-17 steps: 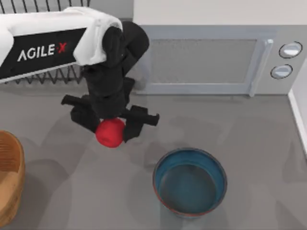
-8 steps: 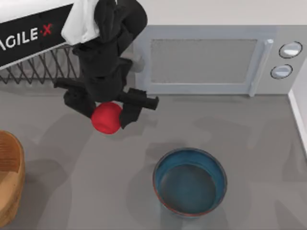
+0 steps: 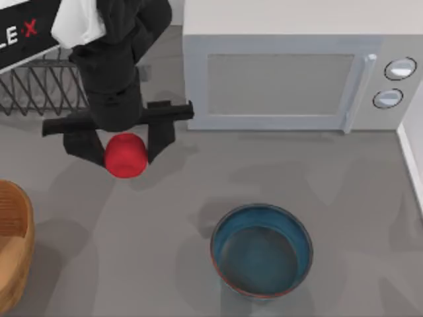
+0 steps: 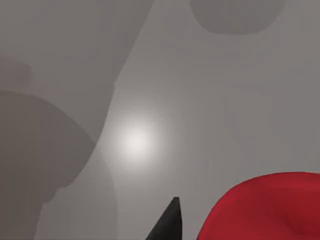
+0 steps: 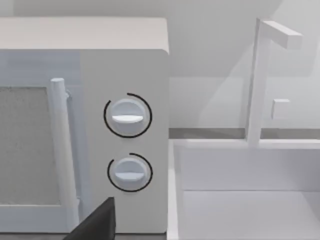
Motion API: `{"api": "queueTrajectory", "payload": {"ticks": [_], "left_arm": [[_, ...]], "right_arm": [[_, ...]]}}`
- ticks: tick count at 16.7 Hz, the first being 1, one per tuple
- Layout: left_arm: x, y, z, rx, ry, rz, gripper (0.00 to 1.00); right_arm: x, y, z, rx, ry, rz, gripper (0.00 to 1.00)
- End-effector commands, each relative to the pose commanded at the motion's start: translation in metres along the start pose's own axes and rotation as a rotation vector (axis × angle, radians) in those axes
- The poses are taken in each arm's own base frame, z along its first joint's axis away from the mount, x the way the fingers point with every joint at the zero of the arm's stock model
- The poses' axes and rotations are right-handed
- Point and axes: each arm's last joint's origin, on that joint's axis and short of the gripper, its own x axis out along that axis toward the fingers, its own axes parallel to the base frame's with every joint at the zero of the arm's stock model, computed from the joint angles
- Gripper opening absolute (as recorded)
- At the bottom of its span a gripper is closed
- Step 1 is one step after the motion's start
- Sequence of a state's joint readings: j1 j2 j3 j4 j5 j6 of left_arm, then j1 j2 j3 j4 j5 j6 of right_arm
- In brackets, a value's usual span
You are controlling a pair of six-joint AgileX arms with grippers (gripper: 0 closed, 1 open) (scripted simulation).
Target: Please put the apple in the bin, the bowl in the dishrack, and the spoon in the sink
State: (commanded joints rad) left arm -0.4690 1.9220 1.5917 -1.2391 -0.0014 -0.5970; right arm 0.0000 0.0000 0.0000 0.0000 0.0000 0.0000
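Observation:
The red apple [image 3: 125, 156] hangs above the grey counter with my left gripper [image 3: 124, 153] shut on it, in front of the black wire dishrack [image 3: 39, 92]. In the left wrist view the apple [image 4: 270, 205] sits beside one black fingertip [image 4: 169, 222]. The teal-blue bowl [image 3: 262, 254] stands upright at the front middle, to the right of the gripper and apart from it. The orange-tan bin [image 3: 14, 231] pokes in at the left edge. The white sink [image 5: 250, 205] lies to the right of the microwave. The spoon is out of view. My right gripper [image 5: 100, 222] is parked facing the microwave.
A white microwave [image 3: 291, 82] with two knobs stands at the back, right beside the dishrack; its knobs [image 5: 127, 116] fill part of the right wrist view. A white faucet [image 5: 257, 85] rises behind the sink. Bare counter [image 3: 165, 224] lies between bin, apple and bowl.
My left gripper has carried the apple leftward and a little toward the back. The bowl has not moved.

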Motion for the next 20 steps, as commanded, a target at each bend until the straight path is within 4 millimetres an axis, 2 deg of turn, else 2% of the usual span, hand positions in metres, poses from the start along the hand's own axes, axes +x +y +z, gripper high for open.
{"api": "queueTrajectory", "payload": {"ticks": [3,8,15,18,20], "left_arm": [[-0.007,0.025,0.002,-0.375,0.018,0.014,0.0],[-0.015,0.078,-0.006,-1.171,0.049,0.079,0.0],[-0.028,0.147,-0.036,-2.238,0.027,0.165,0.0],[-0.037,0.169,-0.053,-2.594,0.007,0.13,0.0],[-0.042,0.179,-0.063,-2.771,0.001,0.092,0.0]], "right_arm": [[0.0,0.0,0.0,0.0,0.0,0.0,1.0],[0.0,0.0,0.0,0.0,0.0,0.0,1.0],[0.0,0.0,0.0,0.0,0.0,0.0,1.0],[0.0,0.0,0.0,0.0,0.0,0.0,1.0],[0.0,0.0,0.0,0.0,0.0,0.0,1.0]]}}
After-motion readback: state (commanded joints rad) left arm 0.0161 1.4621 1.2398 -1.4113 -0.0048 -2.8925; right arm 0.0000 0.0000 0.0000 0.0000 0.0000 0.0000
